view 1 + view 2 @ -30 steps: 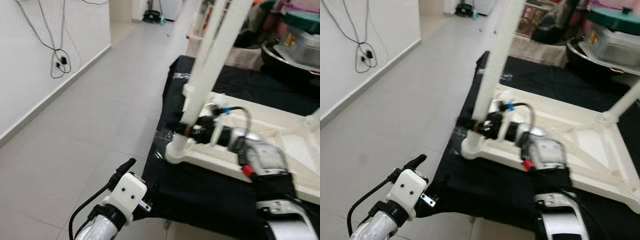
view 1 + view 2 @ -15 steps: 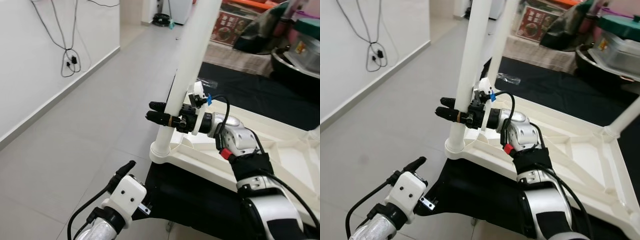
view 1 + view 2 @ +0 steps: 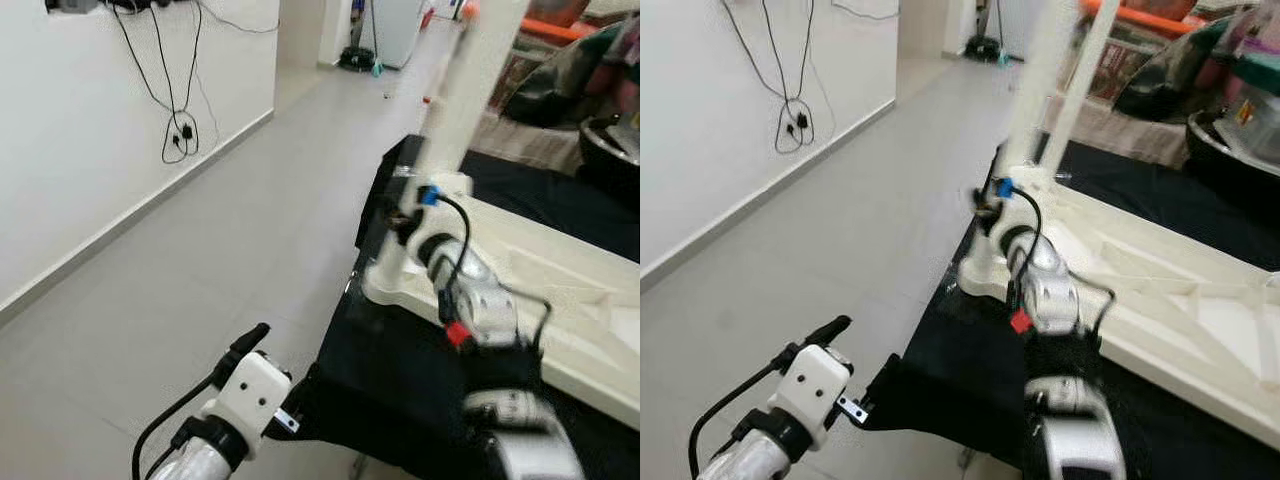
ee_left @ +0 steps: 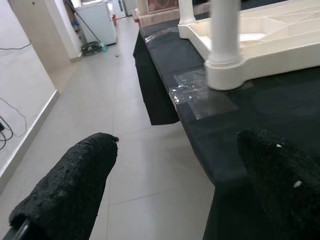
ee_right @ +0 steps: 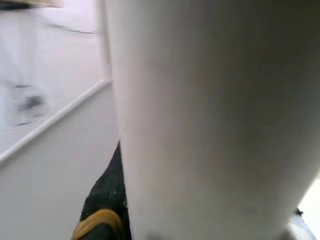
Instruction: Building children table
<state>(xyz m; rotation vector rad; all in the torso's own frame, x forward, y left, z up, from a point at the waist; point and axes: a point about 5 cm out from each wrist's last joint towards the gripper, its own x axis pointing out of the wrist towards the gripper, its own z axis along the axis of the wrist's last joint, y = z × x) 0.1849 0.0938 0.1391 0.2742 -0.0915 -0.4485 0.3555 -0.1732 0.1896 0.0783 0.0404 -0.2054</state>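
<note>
An upturned white children's table [image 3: 560, 300] lies on a black cloth [image 4: 250, 115]. One white leg [image 3: 455, 110] stands up from its near left corner, blurred by motion. My right gripper [image 3: 397, 222] is low on that leg, just above the socket, shut on it. The right wrist view has the leg [image 5: 200, 125] very close, with one black finger [image 5: 100, 225] beside it. My left gripper [image 4: 175, 185] hangs open and empty over the floor, short of the cloth's corner, its fingers [image 4: 75, 195] wide apart. From there the leg's base [image 4: 225, 65] is visible.
Grey tiled floor [image 3: 200, 250] stretches to the left, up to a white wall with hanging cables [image 3: 180, 130]. A patch of clear tape [image 4: 200, 92] sticks to the cloth by the table corner. Bags and bins [image 3: 1230, 90] crowd the far right.
The camera has swung, so the whole view shifted. The table corner that stuck out past the cloth's edge now sits on the cloth. My right gripper stays on the leg; the left arm is still.
</note>
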